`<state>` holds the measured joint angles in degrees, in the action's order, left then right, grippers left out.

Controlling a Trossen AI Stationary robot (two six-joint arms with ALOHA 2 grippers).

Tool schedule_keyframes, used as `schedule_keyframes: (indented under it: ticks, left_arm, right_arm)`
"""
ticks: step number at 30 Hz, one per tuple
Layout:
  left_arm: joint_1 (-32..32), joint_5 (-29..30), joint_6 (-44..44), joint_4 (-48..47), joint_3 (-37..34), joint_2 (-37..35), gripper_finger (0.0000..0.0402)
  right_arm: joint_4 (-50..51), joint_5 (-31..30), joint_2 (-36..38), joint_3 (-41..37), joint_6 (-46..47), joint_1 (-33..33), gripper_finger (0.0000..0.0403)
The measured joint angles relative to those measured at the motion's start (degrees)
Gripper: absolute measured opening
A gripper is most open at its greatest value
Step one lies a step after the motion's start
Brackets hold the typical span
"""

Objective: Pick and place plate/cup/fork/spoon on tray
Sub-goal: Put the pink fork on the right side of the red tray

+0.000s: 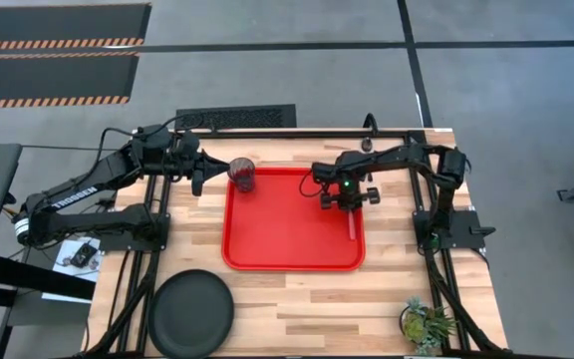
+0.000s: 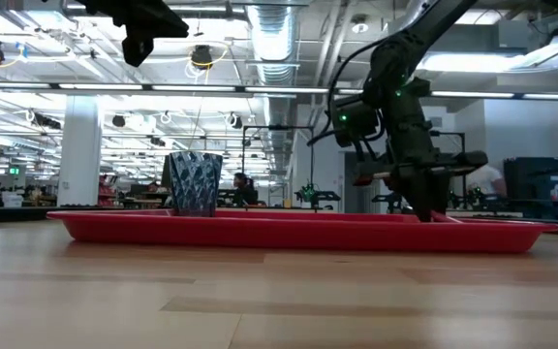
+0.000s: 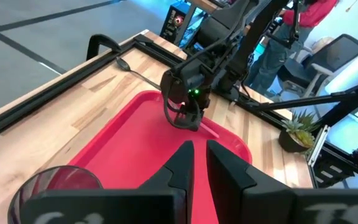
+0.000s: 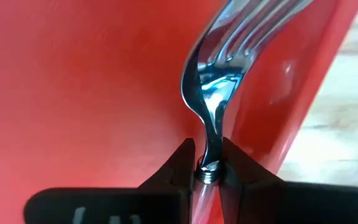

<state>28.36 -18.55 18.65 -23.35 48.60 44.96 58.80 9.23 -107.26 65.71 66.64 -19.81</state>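
Silver steel at the neck of the fork point(image 4: 211, 93) is what your right tool point(image 4: 208, 163) is pinching, the fingers closed on the thin shank where metal meets the red handle. You have the fork down on the tray point(image 1: 267, 234) near its 3 o'clock edge, with the handle point(image 1: 352, 225) lying on the tray floor and pointing toward 6 o'clock from the tool point(image 1: 346, 198).

Judge the fork as light and stiff, but polished metal is slippery, and a grip on that narrow neck could let it swivel; the broader red handle would likely give you a surer hold. As it seems to rest on the tray already, letting go should cost little.

Further out, the cup point(image 1: 242, 173) stands upright in the tray's 11 o'clock corner. Your left tool point(image 1: 197, 178) hangs just beside it at the cup's 9 o'clock, raised well above the bench point(image 1: 387, 294), its fingers point(image 3: 229, 171) only narrowly parted and holding nothing.

Off the tray, the plate point(image 1: 191, 312) still lies on the bench near 7 o'clock; expect it to be the heaviest piece, best taken by its raised rim. You will find the spoon on the bench beyond the tray's 1 o'clock corner. A small potted plant point(image 1: 426, 323) sits at the bench's 5 o'clock corner.
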Motion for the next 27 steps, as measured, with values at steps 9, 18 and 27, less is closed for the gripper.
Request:
schedule_keyframes:
  ticks: [9,18,27]
  left_arm:
    - [0.00,0.20,0.52,-0.02,0.00,0.01,0.0027]
    - [0.00,0.17,0.61,-0.11,0.00,-0.01,0.0027]
    - [0.00,0.17,0.61,-0.13,0.00,0.00,0.0027]
  right_arm:
    - [-1.06,-0.14,0.00,0.00,-0.09,-0.09,0.0081]
    - [-0.88,0.03,0.00,0.00,-0.69,-0.09,0.0103]
    - [-0.44,1.83,0.00,0.00,-0.67,0.48,0.0100]
